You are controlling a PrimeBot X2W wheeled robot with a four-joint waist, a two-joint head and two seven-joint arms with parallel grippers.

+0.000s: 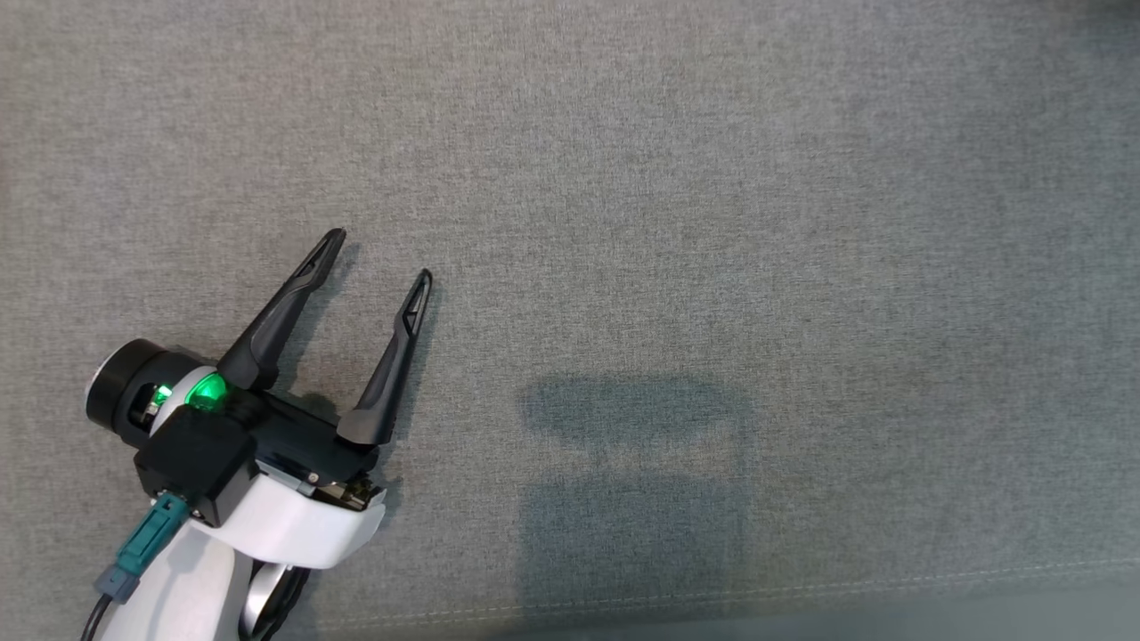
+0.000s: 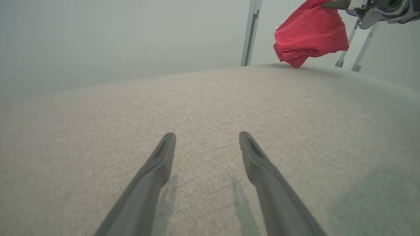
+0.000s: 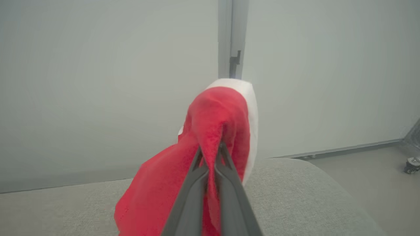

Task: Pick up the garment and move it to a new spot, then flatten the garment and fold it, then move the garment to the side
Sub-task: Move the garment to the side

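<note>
right gripper (image 3: 211, 154) is clenched on a pinch of the red garment (image 3: 216, 111), fingers pressed together with a ridge of cloth squeezed up between them. the garment hangs from that one pinch over the far edge of the grey table (image 1: 712, 178). its lowest fold is brushing the table or just clearing it, too close to call. a white band runs down one side of the bundle. one high pinch makes sense here: the cloth drops free under its own weight and the whole thing can be carried across the table without dragging.

left gripper (image 1: 380, 255) sits low over the table's near left part. its fingers are spread wide and released, nothing between them, thin shadows right beneath. it looks parked there on purpose, out of the carrying path.

the middle of the table is bare fabric, with a blocky shadow (image 1: 637, 481) on its near side. the likely landing spot is off to the far right side.

by my reading this is the last step, the shift to the side. flattening and folding are done. behind the table stands a grey post (image 2: 251, 32) against a pale wall. watch the bunching: laid down from one point, the garment may land crumpled.
</note>
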